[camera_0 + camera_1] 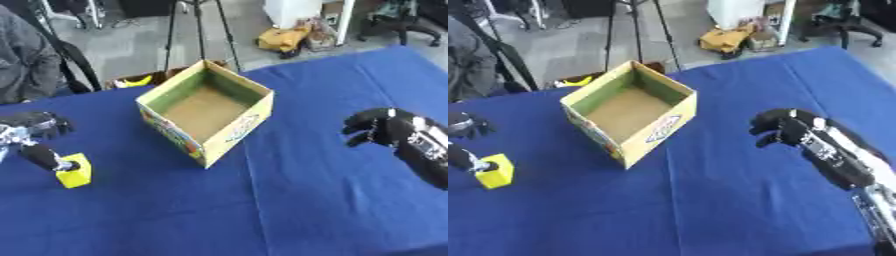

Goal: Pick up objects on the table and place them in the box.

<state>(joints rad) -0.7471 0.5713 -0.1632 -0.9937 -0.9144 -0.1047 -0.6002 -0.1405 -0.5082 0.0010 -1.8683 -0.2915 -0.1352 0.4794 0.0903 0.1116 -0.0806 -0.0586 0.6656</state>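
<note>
A blue table (289, 200) fills most of the view. An open cardboard box (206, 111) sits near the middle, and nothing shows inside it. At about nine o'clock from the box, well apart from it, a small yellow block (75, 170) stands on the cloth. The left hand (37, 134) is right at the block, with a dark finger touching its top edge; it looks pinched on the block, though the view is blurry. The right hand (785, 127) hovers at three o'clock from the box, fingers curled, holding nothing.

Grey floor (131, 45) beyond the blue table (306, 200), with tripod legs (199, 30) and a yellow bag (282, 39)
</note>
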